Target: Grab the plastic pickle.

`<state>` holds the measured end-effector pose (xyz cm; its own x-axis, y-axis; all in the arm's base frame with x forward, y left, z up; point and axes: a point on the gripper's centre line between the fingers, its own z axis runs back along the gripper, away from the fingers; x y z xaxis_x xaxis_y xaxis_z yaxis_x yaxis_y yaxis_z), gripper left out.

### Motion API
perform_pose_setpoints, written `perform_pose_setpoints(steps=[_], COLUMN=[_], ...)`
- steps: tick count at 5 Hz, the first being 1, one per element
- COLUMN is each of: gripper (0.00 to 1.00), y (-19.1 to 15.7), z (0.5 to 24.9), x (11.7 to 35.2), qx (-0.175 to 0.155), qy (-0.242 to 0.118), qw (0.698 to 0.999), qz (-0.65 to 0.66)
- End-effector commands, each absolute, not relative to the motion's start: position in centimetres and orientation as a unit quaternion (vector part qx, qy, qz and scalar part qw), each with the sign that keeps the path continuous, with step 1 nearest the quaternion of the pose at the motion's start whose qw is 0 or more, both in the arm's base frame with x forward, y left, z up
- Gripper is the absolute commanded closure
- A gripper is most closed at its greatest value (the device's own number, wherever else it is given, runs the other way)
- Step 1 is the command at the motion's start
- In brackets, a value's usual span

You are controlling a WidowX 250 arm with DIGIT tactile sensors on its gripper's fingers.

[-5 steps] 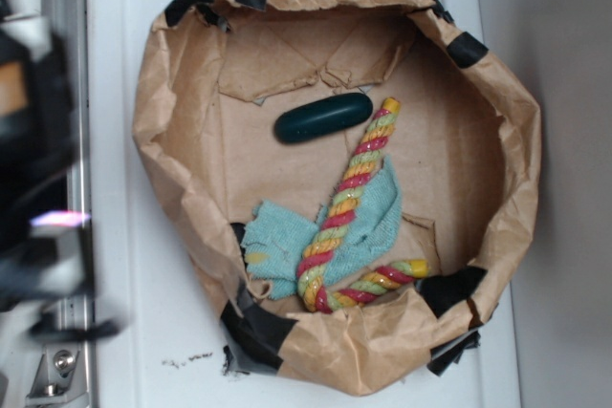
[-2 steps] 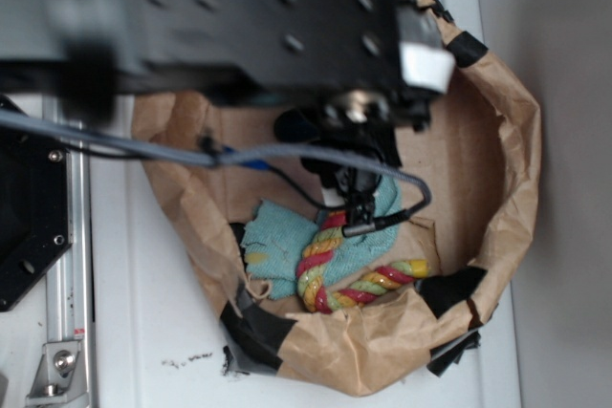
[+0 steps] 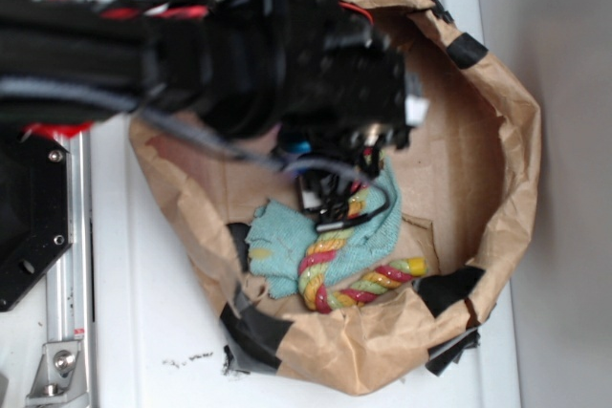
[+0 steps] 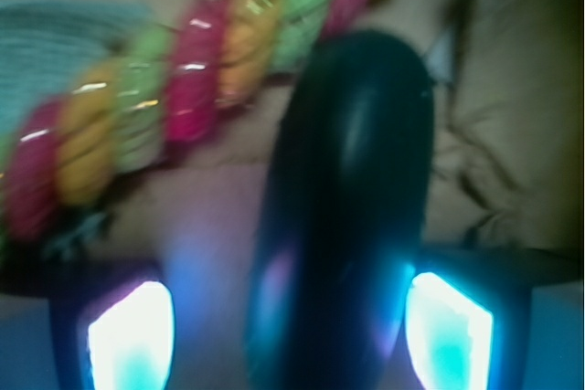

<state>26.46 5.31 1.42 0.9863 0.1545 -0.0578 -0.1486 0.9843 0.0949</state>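
In the wrist view the gripper point(image 4: 291, 331) is standing wide, its two lit fingers point(image 4: 131, 335) flanking the plastic pickle point(image 4: 343, 216) without clear contact. The rope point(image 4: 183, 89) is lying just beside the pickle, crossing the cloth point(image 3: 287, 246). From outside, the arm point(image 3: 239, 54) is covering the pickle inside the paper-lined basket point(image 3: 507, 150)

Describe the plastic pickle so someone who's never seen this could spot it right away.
Look inside the brown paper-lined basket, under the robot's black arm. In the wrist view the plastic pickle lies between the hand's two glowing fingertips, beside the twisted rope. It is one smooth, glossy, dark green capsule, unlike the red-yellow-green rope or the teal cloth.
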Motion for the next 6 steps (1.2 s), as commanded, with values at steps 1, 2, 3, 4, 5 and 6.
perform_pose_setpoints(steps=[1, 2, 3, 4, 5, 6], gripper=[1.0, 1.0, 1.0, 1.0, 1.0, 1.0], y=[7.7, 7.6, 8.6, 8.7, 8.6, 6.8], z=[2.7, 4.9, 6.1, 7.6, 9.3, 12.4], x=[25.1, 24.5, 23.9, 23.8, 23.3, 23.4], qx=[0.054, 0.056, 0.026, 0.013, 0.021, -0.045], qy=[-0.003, -0.024, -0.04, -0.054, -0.066, -0.098], qw=[0.996, 0.997, 0.997, 0.997, 0.996, 0.994], qz=[0.067, 0.054, 0.065, 0.061, 0.062, -0.014])
